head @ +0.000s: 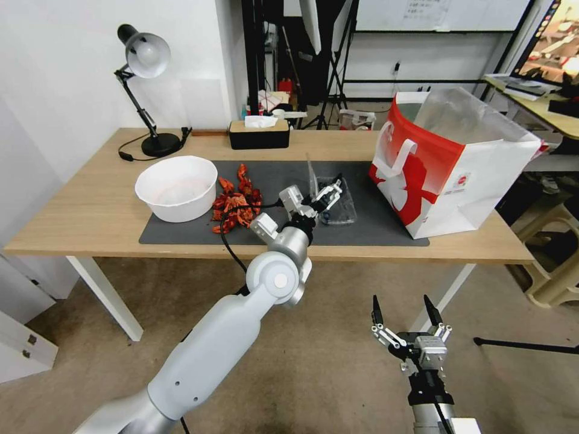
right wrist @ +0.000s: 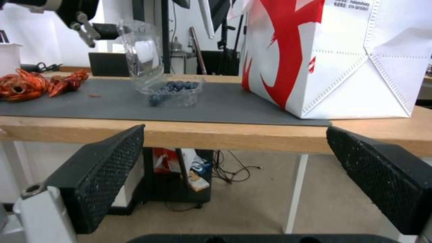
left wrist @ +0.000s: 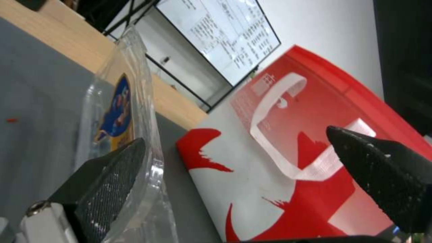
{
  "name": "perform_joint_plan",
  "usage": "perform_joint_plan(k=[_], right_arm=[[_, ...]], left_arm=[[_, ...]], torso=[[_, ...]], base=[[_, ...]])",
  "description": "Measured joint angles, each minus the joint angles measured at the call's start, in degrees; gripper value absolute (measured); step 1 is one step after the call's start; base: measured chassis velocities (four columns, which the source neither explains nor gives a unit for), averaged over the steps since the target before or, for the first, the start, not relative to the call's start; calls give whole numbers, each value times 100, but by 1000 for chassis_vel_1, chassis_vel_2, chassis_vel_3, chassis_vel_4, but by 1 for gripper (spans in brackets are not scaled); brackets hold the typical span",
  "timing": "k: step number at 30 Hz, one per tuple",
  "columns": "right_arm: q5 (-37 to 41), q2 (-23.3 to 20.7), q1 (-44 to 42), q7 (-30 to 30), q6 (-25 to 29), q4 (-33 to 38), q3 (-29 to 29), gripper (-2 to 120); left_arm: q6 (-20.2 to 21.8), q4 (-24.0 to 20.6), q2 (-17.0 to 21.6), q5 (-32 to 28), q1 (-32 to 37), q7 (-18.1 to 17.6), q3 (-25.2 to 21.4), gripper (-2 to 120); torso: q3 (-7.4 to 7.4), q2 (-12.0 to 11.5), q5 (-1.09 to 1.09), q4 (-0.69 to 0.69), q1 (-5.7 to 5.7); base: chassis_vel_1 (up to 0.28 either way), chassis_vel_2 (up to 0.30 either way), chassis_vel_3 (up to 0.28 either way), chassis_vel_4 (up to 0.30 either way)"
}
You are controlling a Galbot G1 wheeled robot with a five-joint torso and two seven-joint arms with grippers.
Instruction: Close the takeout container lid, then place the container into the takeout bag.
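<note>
The takeout container (head: 339, 209) is a small clear clamshell holding dark blueberries (right wrist: 173, 88), and it rests on the grey mat (head: 386, 226). Its lid (right wrist: 141, 55) stands upright and open, with a blue and yellow label (left wrist: 117, 111) on it. My left gripper (head: 325, 196) is open at the lid, whose clear plastic lies against one finger (left wrist: 110, 179) while the other finger (left wrist: 382, 168) is well apart. The takeout bag (head: 452, 169), red and white with flat handles, stands open just to the right. My right gripper (head: 405, 310) is open in front of the table's front edge.
A white bowl (head: 176, 187) and a pile of red crayfish (head: 235, 202) lie on the mat's left. A black tissue box (head: 259, 134) and a desk lamp (head: 145, 60) stand at the back. A stool (head: 558, 253) is right of the table.
</note>
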Motion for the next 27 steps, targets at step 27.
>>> perform_joint_plan(k=[27], right_arm=[[-87,34,-49,49,-14,94,34,100]], left_arm=[[662,805,-596,-621,-544,-304,300,100]], torso=[[0,0,0,0,-1]], base=[[0,0,0,0]])
